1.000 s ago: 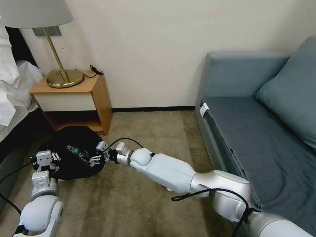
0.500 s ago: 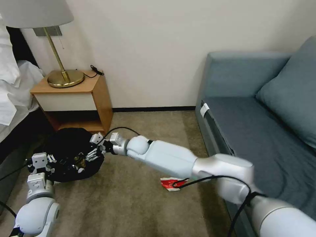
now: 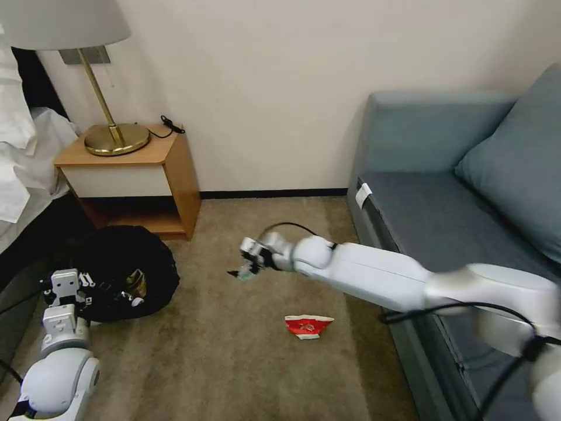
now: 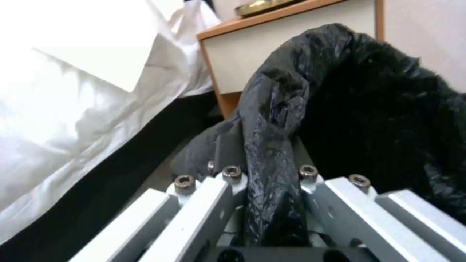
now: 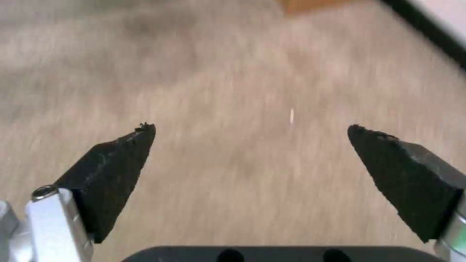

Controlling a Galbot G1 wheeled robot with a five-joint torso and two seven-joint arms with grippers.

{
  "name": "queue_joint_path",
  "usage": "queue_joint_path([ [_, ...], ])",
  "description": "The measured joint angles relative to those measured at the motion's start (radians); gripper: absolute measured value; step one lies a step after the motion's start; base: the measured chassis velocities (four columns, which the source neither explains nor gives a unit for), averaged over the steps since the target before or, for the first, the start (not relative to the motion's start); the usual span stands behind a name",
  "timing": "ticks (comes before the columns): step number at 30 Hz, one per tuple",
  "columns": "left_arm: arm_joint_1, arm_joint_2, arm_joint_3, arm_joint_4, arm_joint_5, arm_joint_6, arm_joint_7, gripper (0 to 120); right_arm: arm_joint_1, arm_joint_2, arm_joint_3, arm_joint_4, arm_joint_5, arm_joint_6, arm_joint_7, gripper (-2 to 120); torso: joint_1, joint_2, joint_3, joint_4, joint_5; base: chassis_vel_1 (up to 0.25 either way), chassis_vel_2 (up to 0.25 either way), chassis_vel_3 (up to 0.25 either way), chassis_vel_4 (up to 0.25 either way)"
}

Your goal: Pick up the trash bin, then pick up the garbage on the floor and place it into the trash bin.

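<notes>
On the carpet beside the wooden nightstand (image 3: 149, 169): trash bin (image 3: 125, 278), black liner draped over rim, snack wrapper (image 3: 135, 283) visible inside. Left gripper (image 4: 266, 182): jaws clamped on the liner at the bin's near rim. Right gripper (image 5: 250, 145): above bare carpet (image 3: 234, 362), between bin and sofa (image 3: 467, 234), jaws spread wide, holding nothing. Red-and-white carton (image 3: 308, 326): crushed, lying on the carpet near the sofa front, apart from both grippers and well apart from the bin.
</notes>
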Motion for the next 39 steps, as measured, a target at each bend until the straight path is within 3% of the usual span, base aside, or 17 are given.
queue_joint_path([
  [5,-0.003,-0.007,0.012,0.003,0.015,0.002,0.000,4,-0.124,-0.084,0.067,0.040,-0.061,0.004,-0.002,100,0.000,0.000,0.000,0.0009,-0.0001,0.000,0.000,0.000,0.000],
  [11,-0.004,-0.019,0.017,0.004,0.027,0.003,0.000,4,-0.225,-0.100,0.120,0.029,-0.115,0.024,-0.009,100,0.000,0.000,0.000,0.0010,-0.0003,0.000,0.000,0.000,0.000],
  [32,0.006,-0.033,0.006,0.007,0.033,0.002,0.000,4,-0.328,-0.040,0.172,-0.219,-0.281,0.109,-0.110,100,0.000,0.000,0.000,0.0010,-0.0005,0.000,0.000,0.000,0.000],
  [36,0.002,-0.033,0.009,0.010,0.033,0.002,0.000,4,-0.341,-0.029,0.189,-0.265,-0.296,0.115,-0.128,98,0.000,0.000,0.000,0.0009,-0.0005,0.000,0.000,0.000,0.000],
  [38,-0.001,-0.033,0.010,0.014,0.034,0.002,0.000,4,-0.351,-0.020,0.205,-0.295,-0.304,0.118,-0.151,86,0.000,0.000,0.000,0.0010,-0.0006,0.000,0.000,0.000,0.000],
  [39,-0.001,-0.033,0.010,0.014,0.034,0.002,0.000,4,-0.351,-0.020,0.205,-0.295,-0.304,0.118,-0.151,86,0.000,0.000,0.000,0.0010,-0.0006,0.000,0.000,0.000,0.000],
])
